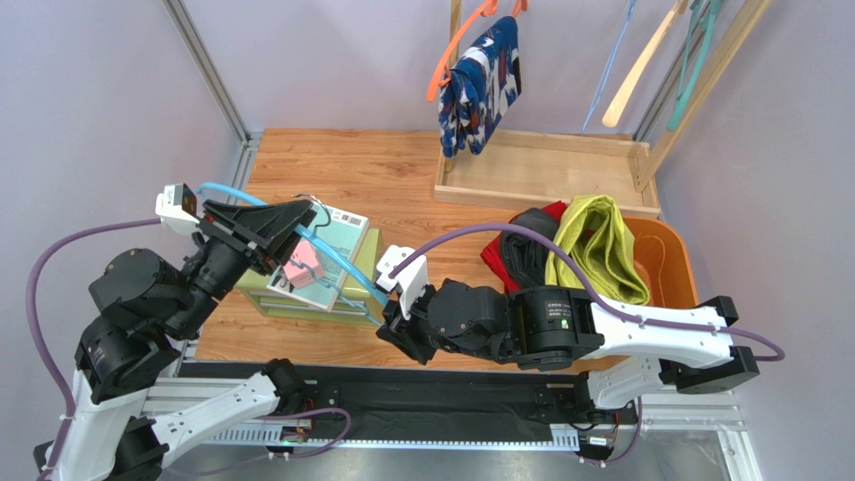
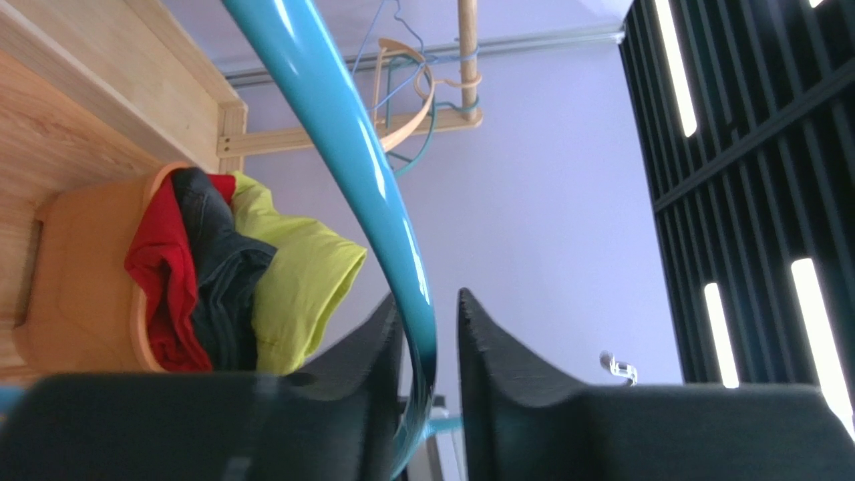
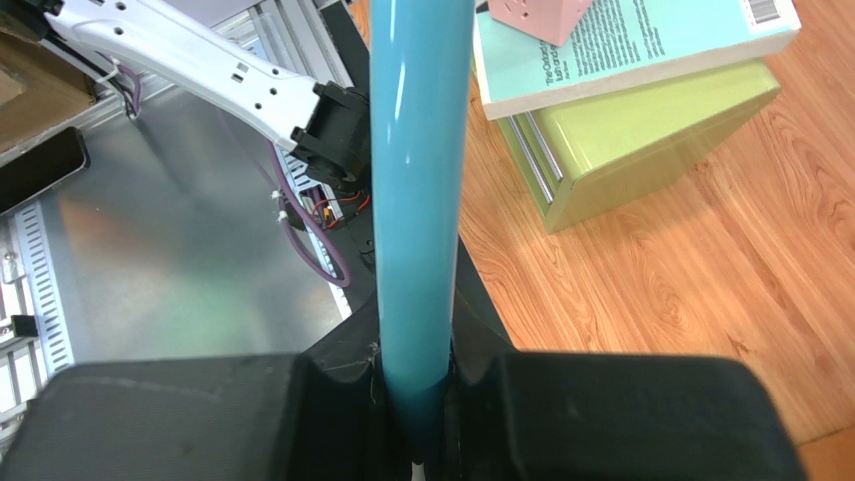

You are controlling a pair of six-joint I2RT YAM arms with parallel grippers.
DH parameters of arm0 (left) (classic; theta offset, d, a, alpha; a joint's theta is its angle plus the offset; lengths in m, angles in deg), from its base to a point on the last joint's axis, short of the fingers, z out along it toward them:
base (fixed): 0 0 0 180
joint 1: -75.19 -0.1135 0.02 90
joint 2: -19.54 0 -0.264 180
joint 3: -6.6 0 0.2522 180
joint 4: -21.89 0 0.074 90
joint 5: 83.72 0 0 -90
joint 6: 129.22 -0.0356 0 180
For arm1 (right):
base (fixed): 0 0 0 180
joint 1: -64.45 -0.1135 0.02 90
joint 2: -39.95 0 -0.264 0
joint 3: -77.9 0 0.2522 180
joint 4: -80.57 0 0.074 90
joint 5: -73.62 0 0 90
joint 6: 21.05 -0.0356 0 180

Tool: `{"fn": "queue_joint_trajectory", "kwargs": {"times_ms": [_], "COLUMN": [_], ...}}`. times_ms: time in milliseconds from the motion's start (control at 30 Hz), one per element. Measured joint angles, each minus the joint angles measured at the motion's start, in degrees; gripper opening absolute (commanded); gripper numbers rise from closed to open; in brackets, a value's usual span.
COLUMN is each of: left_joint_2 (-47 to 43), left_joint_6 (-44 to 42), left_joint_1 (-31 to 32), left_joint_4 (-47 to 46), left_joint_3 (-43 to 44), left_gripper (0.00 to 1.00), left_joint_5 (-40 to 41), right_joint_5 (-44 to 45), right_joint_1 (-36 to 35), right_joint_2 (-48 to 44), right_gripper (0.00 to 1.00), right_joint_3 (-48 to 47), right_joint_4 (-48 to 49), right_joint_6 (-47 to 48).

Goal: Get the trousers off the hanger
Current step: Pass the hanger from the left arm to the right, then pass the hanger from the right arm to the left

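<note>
An empty blue hanger (image 1: 341,263) is held high over the table between both arms. My right gripper (image 1: 386,319) is shut on its lower end, with the bar (image 3: 421,150) clamped between the jaws (image 3: 416,351). My left gripper (image 1: 306,222) has its jaws narrowly apart around the hanger's curved bar (image 2: 341,120), with a gap showing beside one finger (image 2: 502,351). Navy patterned trousers (image 1: 482,85) hang on an orange hanger at the rack. Red (image 1: 507,251), black (image 1: 522,263) and yellow-green trousers (image 1: 597,246) lie in the orange basket (image 1: 667,261). The lilac trousers are out of view.
A green box (image 1: 301,299) with a teal book (image 1: 341,241) and a pink object (image 1: 301,266) stands under the left gripper. The wooden rack base (image 1: 542,170) is at the back. Several empty hangers (image 1: 642,60) hang at the back right.
</note>
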Motion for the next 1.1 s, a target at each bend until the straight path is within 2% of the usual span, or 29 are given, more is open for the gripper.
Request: {"fn": "queue_joint_trajectory", "kwargs": {"times_ms": [33, 67, 133, 233, 433, 767, 1100], "left_joint_2": [-0.87, -1.60, -2.84, -3.78, -3.80, -3.78, -3.67], "left_joint_6": [0.09, -0.26, -0.79, -2.32, -6.86, -14.64, -18.93], "left_joint_1": [0.13, 0.15, 0.15, 0.15, 0.15, 0.15, 0.15], "left_joint_4": [-0.63, -0.81, -1.22, -2.21, -4.90, -4.15, -0.72], "left_joint_3": [-0.92, -1.55, -2.62, -3.30, -3.32, -0.63, 3.10], "left_gripper": [0.55, 0.58, 0.62, 0.64, 0.65, 0.65, 0.63], "left_joint_5": [-0.20, -0.31, -0.31, -0.57, -2.91, -7.37, -8.22], "right_joint_5": [0.13, 0.48, 1.25, 1.99, 4.52, 4.98, 2.05], "right_joint_1": [-0.04, -0.04, -0.02, 0.07, 1.38, 11.43, 20.63], "right_joint_2": [0.00, 0.00, -0.33, -1.25, -2.62, -8.31, -10.88], "right_gripper": [0.00, 0.00, 0.00, 0.00, 0.00, 0.00, 0.00], "right_joint_3": [0.00, 0.02, 0.37, 0.76, 0.42, -5.11, -7.48], "right_joint_4": [-0.20, -0.48, -0.63, -1.55, -6.82, -22.40, -32.37], "right_joint_6": [-0.44, -0.90, -2.21, -4.22, -10.23, -23.39, -28.28]}}
